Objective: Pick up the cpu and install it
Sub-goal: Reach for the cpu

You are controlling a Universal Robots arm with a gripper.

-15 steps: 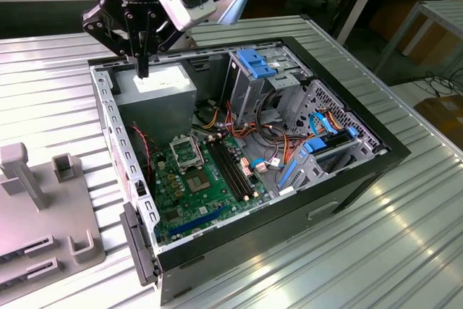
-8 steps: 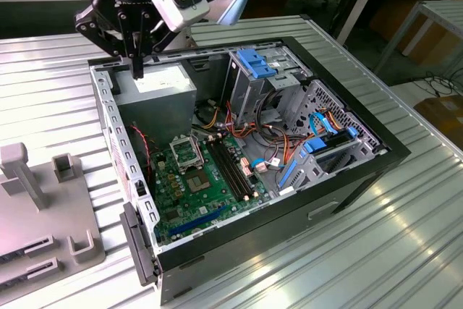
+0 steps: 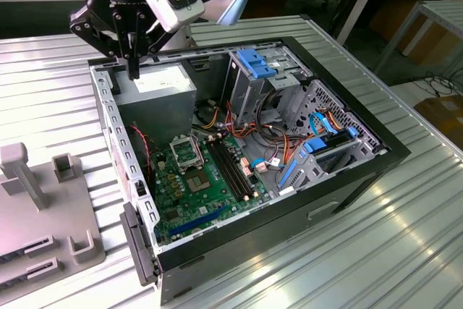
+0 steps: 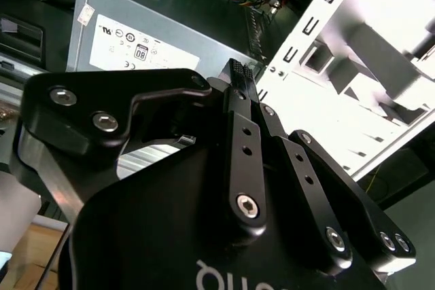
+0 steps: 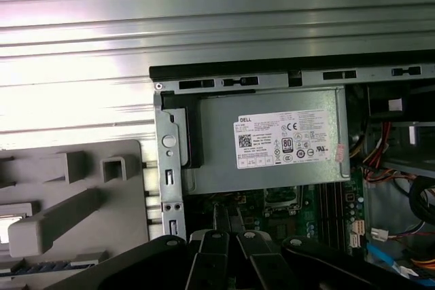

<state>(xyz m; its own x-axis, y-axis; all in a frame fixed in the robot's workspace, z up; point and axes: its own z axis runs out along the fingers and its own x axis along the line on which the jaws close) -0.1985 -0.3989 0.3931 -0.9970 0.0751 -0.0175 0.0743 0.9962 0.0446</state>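
Note:
My gripper [image 3: 134,70] hangs above the open computer case [image 3: 391,151], over the grey power supply [image 3: 155,85] at the far corner. Its two black fingers are pressed together, with nothing showing between them in both wrist views [image 4: 239,71] [image 5: 228,212]. The socket frame [image 3: 184,151] sits on the green motherboard [image 3: 206,193] below and toward the near side of the gripper; its middle looks dark. A pale flat square [image 5: 8,225] lies on the grey fixture [image 5: 68,195] outside the case and may be the cpu; I cannot tell for sure.
The case's perforated side wall [image 3: 119,142] stands between the fixture [image 3: 43,208] and the motherboard. Blue drive brackets [image 3: 257,63], bundled cables [image 3: 271,132] and memory slots [image 3: 231,168] crowd the exterior view's right half of the case. The ribbed metal table [image 3: 376,251] surrounds everything.

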